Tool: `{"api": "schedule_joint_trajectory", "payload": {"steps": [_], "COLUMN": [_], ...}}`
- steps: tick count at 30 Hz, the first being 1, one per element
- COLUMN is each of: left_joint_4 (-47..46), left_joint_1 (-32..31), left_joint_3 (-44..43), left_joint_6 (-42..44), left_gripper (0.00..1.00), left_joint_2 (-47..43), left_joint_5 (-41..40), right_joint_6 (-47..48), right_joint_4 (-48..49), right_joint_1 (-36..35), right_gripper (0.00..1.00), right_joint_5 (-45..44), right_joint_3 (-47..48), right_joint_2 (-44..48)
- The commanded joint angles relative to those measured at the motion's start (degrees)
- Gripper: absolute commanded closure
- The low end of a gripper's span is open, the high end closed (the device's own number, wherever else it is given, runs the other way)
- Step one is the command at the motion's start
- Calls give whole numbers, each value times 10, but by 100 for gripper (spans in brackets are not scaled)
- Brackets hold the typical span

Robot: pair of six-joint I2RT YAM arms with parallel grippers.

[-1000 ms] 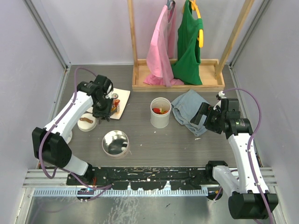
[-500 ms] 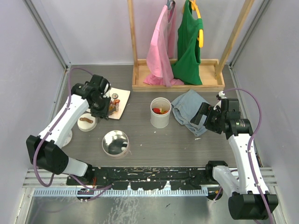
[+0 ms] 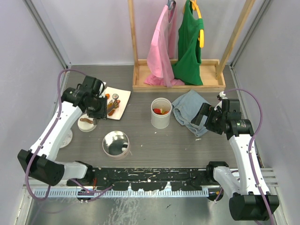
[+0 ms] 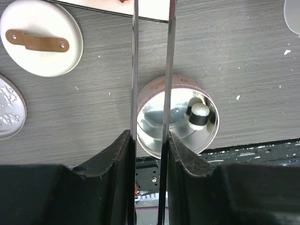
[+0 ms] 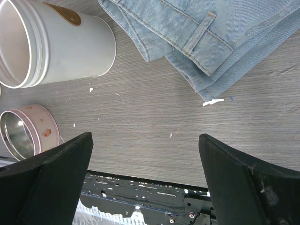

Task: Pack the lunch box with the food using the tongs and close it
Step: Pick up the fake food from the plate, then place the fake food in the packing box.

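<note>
My left gripper (image 4: 149, 147) is shut on the tongs (image 4: 135, 70), whose two thin metal arms run up between its fingers (image 4: 119, 157) toward the white plate (image 4: 152, 8). Their tips are out of the left wrist view. From above, the left gripper (image 3: 97, 111) hovers just left of the plate (image 3: 123, 108), which carries orange, red and brown food (image 3: 112, 104). The white cylindrical lunch box (image 3: 161, 117) stands mid-table with red and orange pieces (image 3: 161, 111) inside. My right gripper (image 3: 202, 117) is open and holds nothing, beside the folded jeans (image 3: 187, 108).
A white lid with a brown strap (image 4: 41, 37) lies left of the plate. A shiny round tin (image 3: 116, 143) sits near the front edge. A wooden rack with pink and green clothes (image 3: 176, 47) stands at the back. Walls close both sides.
My left arm has risen a little, lifting the tongs near the plate's left edge. The right arm has not moved.
</note>
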State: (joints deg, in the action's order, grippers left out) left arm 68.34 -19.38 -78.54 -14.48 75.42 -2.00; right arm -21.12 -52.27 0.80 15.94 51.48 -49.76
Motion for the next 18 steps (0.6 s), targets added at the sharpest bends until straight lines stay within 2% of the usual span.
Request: {"api": "schedule_joint_trajectory", "payload": {"steps": [1, 9, 18], "left_joint_4": [17, 50, 88], "left_joint_1": [2, 3, 3], "left_joint_3": [-21, 14, 54], "left_joint_6": [-12, -38, -75], "left_gripper": [74, 74, 74], "left_joint_2": [-57, -132, -214], "left_joint_5": [23, 61, 100], "right_joint_6": [6, 4, -34], "right_joint_4": [22, 19, 31], "right_joint_1": [-4, -4, -4], "right_gripper": [0, 0, 0], "right_joint_5": [3, 3, -2], "right_joint_3": [13, 19, 83], "right_joint_2": [5, 1, -2]}}
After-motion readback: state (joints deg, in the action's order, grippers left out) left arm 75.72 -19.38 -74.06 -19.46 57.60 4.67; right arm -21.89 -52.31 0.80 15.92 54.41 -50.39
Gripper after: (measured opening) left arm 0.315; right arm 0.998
